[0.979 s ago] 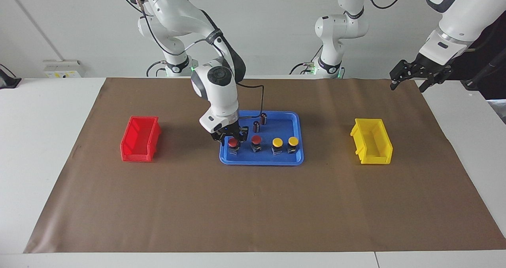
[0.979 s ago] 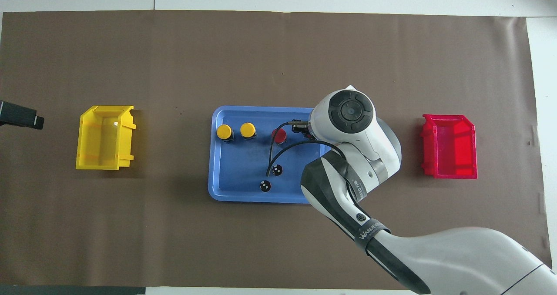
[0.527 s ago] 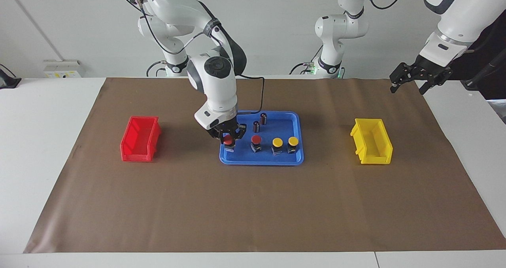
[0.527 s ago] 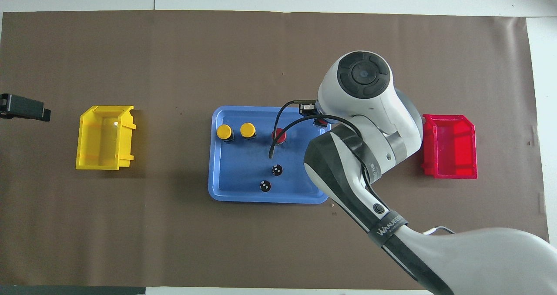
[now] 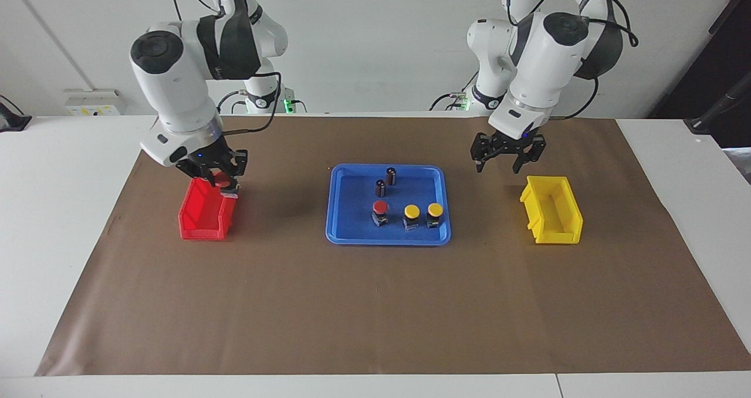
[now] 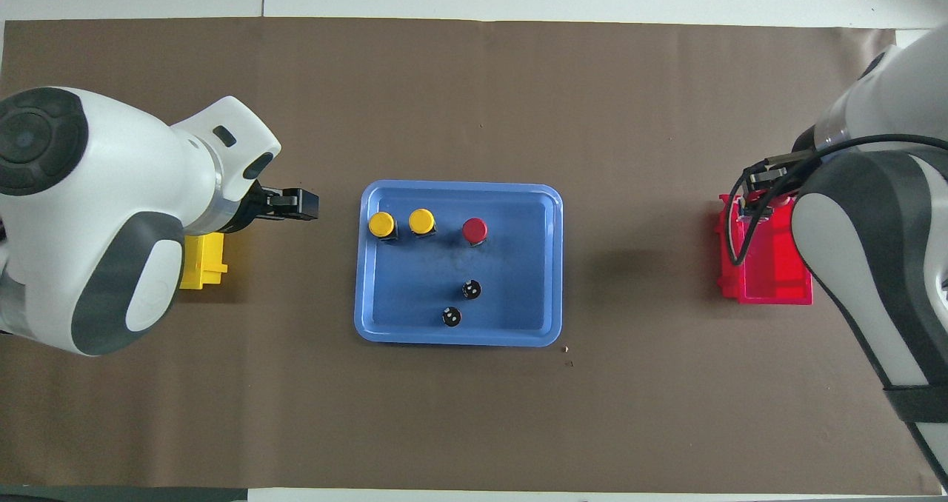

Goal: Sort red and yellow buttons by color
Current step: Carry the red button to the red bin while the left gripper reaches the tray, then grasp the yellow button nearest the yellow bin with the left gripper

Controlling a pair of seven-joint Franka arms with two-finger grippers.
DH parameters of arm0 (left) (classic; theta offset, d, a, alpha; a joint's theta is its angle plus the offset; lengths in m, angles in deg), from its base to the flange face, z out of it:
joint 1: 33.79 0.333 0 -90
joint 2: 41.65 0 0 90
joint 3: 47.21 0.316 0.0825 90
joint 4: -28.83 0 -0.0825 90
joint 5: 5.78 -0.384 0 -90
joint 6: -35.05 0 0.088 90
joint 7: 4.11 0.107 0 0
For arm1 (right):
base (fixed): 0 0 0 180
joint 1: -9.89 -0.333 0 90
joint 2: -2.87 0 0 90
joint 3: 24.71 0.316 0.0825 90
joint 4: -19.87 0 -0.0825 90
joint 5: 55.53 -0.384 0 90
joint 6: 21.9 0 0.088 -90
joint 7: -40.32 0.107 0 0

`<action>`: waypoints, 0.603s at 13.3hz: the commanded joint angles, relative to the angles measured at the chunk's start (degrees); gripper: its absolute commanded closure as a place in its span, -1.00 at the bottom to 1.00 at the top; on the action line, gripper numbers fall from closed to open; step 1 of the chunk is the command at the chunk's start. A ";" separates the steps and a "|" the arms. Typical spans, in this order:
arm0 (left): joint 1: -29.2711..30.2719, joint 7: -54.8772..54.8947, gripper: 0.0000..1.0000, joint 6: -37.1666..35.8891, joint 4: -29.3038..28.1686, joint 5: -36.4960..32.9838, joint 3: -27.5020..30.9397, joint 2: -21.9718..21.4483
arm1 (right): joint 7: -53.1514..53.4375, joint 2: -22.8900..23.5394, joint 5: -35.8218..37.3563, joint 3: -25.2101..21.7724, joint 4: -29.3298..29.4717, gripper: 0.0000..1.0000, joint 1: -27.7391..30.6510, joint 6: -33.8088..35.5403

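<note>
Right end effector at frame left, clamped on a red button over the red bin. Left end effector, fingers spread, upper right.

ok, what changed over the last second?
The right pincer, shut on a red domed push-button, lifted it off the blue plastic tray and carried it over the red plastic bin. The left pincer swung in from the table's edge toward the tray, beside the yellow plastic bin. The other buttons and bins stayed put.
</note>
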 commanded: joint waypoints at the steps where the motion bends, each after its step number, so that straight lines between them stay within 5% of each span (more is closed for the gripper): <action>1: -3.17 -2.75 -0.61 4.73 -0.15 -0.26 0.80 5.10 | -8.18 -5.79 -2.34 0.72 -11.42 0.61 5.30 -8.33; 8: -6.42 -3.71 -0.50 11.15 -0.41 1.22 0.71 11.18 | -14.71 -10.64 -2.43 -0.16 -27.00 0.61 8.04 -23.98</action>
